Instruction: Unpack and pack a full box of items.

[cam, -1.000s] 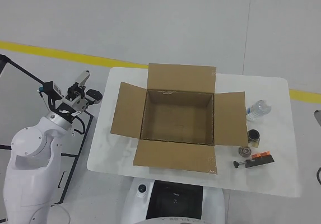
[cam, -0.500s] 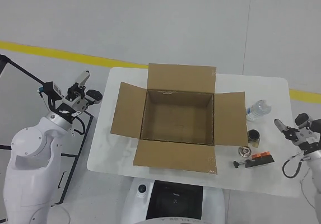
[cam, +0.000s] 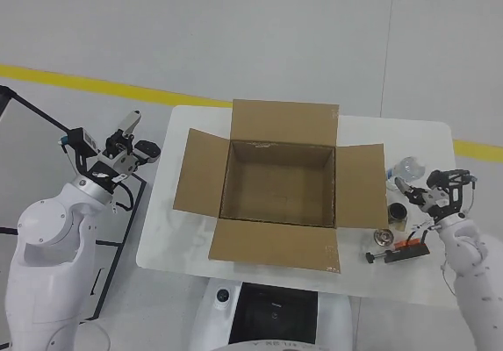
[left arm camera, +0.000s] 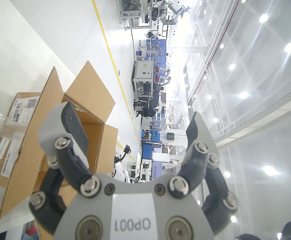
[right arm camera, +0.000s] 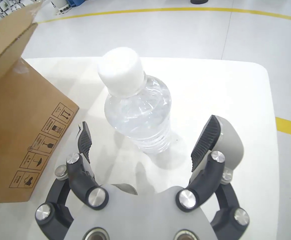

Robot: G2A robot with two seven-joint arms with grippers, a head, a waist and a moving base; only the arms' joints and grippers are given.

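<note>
Handling symbols (right arm camera: 39, 148) and a barcode label (left arm camera: 23, 108) on the box (right arm camera: 15, 116); code tag (left arm camera: 131, 224) on left pincer (left arm camera: 131, 114)

**Box stands open as right arm nears bottle**

A cardboard box (cam: 277, 189) sits mid-table with its four flaps folded outward. Beyond its right flap, on the white table (cam: 409, 132), are a clear water bottle (cam: 406, 168), a dark jar (cam: 398, 213), a small round metal piece (cam: 380, 237) and a black tool with an orange part (cam: 398, 253). The right gripper (cam: 409, 189) is just beside the bottle; the left gripper (cam: 137, 133) is past the table's left edge, well apart from the box.
</note>
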